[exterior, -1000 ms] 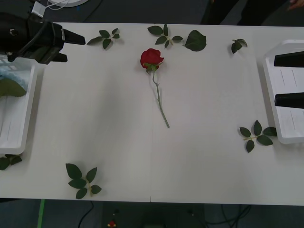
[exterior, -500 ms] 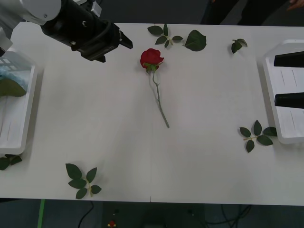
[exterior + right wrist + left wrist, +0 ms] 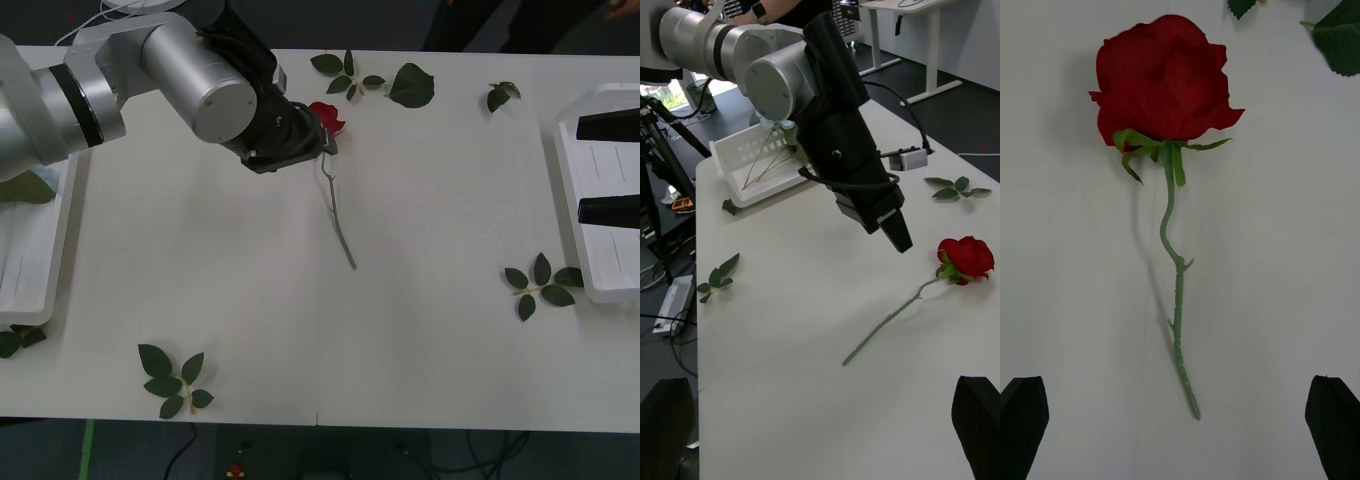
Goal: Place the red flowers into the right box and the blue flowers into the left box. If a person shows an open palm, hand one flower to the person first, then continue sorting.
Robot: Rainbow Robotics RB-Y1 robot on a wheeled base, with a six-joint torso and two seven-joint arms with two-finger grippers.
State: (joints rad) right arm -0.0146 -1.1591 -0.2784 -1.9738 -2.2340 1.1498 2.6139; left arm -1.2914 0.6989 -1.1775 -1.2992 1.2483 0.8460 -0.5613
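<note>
Above the deep-red rose (image 3: pixel 325 117) at table's 12 o'clock, left gripper (image 3: pixel 895 229), newly arrived from the left tray (image 3: pixel 30 255), fingers spread empty, poised to grasp; right gripper (image 3: pixel 605 167) open, parked.

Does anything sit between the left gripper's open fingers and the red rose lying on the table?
No. In the left wrist view the left gripper hangs open above the red rose; just bare white table surrounds its thin green stem.

Office-like lab: white desks (image 3: pixel 899 6), tripod (image 3: pixel 662 142), floor cables (image 3: pixel 655 274).
</note>
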